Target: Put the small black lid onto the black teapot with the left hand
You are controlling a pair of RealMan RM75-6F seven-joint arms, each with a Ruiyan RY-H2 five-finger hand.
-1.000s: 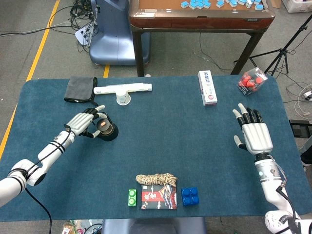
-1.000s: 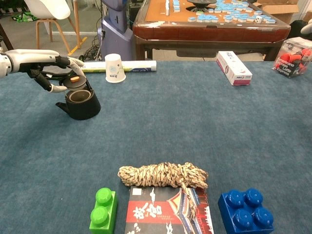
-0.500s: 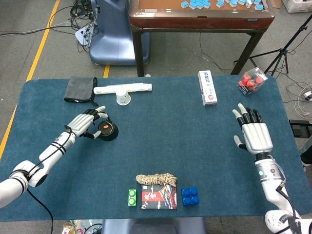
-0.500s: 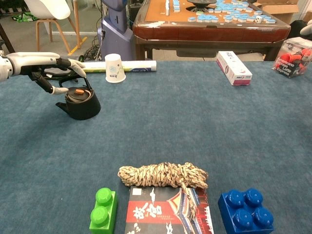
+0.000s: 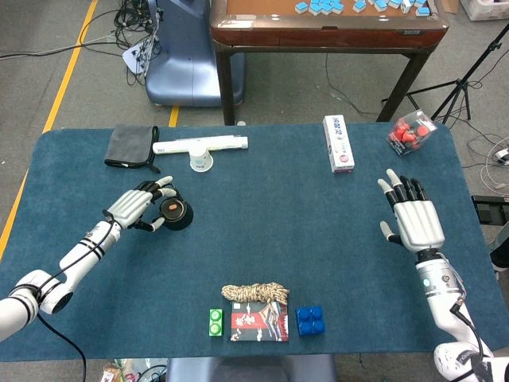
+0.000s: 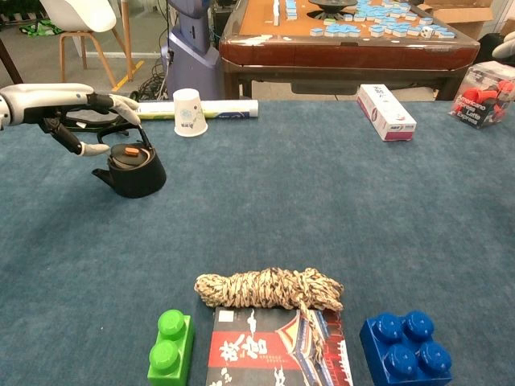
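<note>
The small black lid [image 6: 130, 153] is seen seated on the black teapot [image 6: 131, 170] at the desk's [image 5: 318, 263] left side, so placement appears done. The left hand [image 6: 76, 112], released and empty, hovers just beside it. The right hand [image 5: 412, 215] is held open, well apart. The lid's exact seating cannot be judged.

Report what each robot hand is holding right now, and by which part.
Nothing. The left robot hand is open beside the black teapot, whose small black lid is on. The right robot hand is open.

Bare cloth right of the black teapot [image 6: 132, 170] – paper cup [image 6: 188, 112] stands just behind
</note>
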